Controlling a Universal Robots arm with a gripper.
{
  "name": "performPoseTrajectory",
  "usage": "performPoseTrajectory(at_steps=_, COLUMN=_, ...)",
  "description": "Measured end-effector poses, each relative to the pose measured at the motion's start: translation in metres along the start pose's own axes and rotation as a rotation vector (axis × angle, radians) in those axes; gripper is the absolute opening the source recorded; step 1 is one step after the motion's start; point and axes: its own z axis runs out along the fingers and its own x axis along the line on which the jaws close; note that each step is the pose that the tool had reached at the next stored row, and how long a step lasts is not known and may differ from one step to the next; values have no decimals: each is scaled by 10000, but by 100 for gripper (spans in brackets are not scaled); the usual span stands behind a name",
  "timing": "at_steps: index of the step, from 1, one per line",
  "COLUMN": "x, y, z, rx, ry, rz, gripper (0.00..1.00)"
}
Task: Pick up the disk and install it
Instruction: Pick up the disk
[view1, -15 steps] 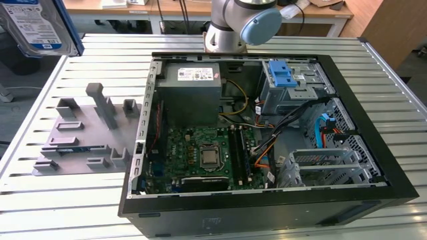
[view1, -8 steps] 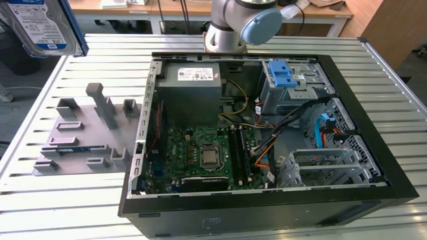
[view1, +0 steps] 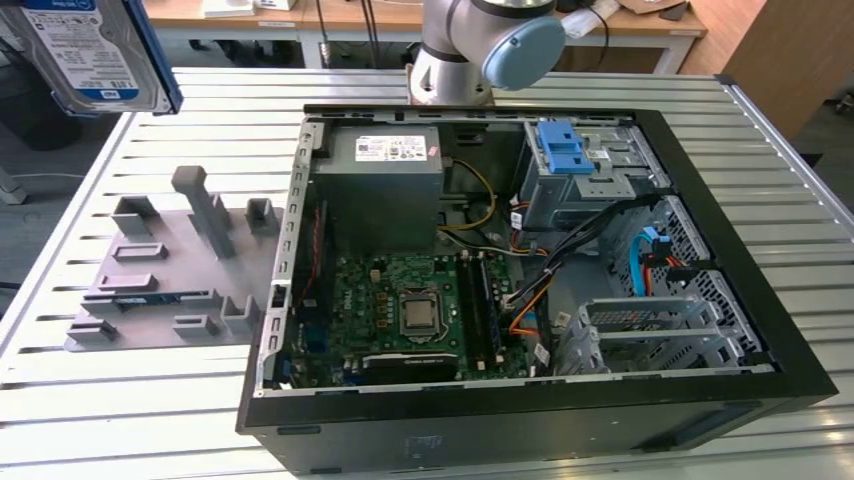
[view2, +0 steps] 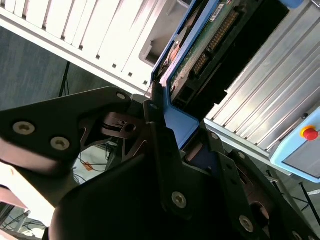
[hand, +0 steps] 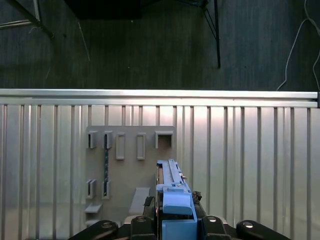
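The disk (view1: 91, 52), a silver hard drive with a white-and-blue label and a blue carrier frame, hangs high above the table at the exterior view's upper left, well off the grey holder. In the first wrist view I see the disk (hand: 172, 192) edge-on, rising from between the black fingers of my gripper (hand: 175, 222), which is shut on its blue frame. In the second wrist view the gripper (view2: 165, 125) clamps the blue frame of the disk (view2: 197, 47), whose green circuit side faces the camera.
The open computer case (view1: 534, 425) lies on the slatted metal table (view1: 134, 420), with a metal drive cage and its blue latch (view1: 562, 150) at the far right. A grey slotted holder (view1: 160, 270) lies left of the case. The arm's base (view1: 461, 55) stands behind it.
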Motion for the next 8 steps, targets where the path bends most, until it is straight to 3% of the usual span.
performPoseTrajectory(at_steps=1, x=32, y=-37, z=-1, rx=0, ry=0, rz=0, gripper=36)
performPoseTrajectory(at_steps=8, x=91, y=-101, z=-2, rx=0, ry=0, rz=0, gripper=36)
